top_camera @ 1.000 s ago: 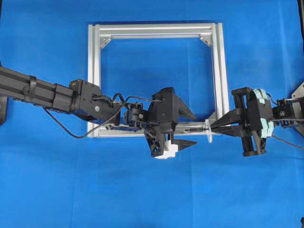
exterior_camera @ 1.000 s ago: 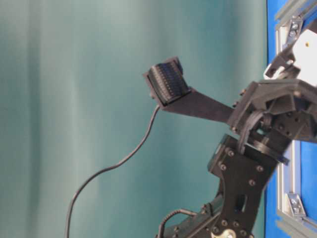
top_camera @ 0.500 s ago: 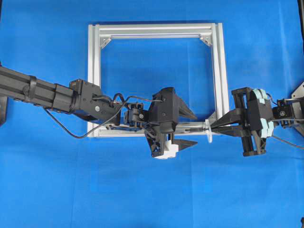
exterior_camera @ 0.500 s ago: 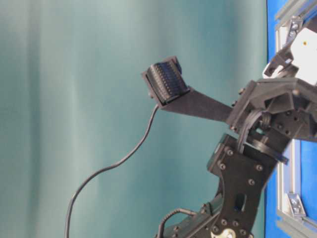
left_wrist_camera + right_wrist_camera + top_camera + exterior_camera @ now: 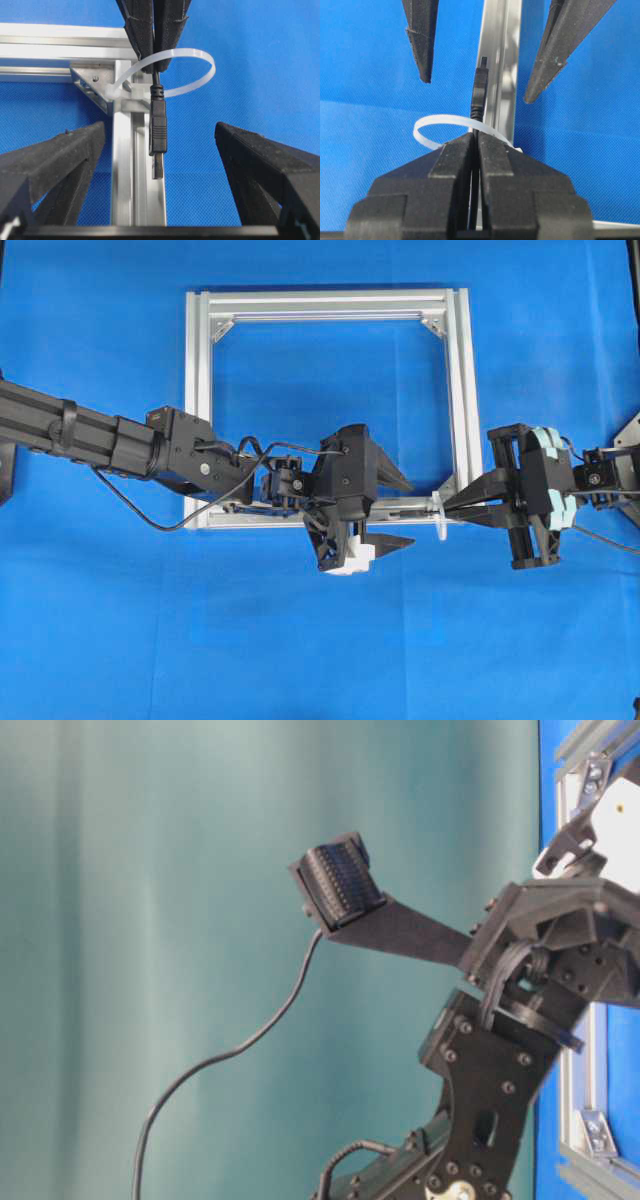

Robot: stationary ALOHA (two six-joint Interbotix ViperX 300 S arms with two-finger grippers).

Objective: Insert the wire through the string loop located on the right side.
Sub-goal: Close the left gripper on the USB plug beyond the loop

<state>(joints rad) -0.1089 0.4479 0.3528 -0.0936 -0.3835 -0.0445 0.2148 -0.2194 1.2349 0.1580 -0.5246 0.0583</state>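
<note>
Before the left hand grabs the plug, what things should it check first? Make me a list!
1. Plug through the string loop: ok, the wire tip sticks out past it.
2. Right hand pinching the wire: ok, shut on the cable just behind the loop.
3. Left hand open wide enough: ok, one finger each side of the plug.
4. Plug between the left fingers: ok, about midway.
5. Plug clear of the frame: cannot tell, it hangs right over the rail.
6. Loop still tied to the frame: ok.
</note>
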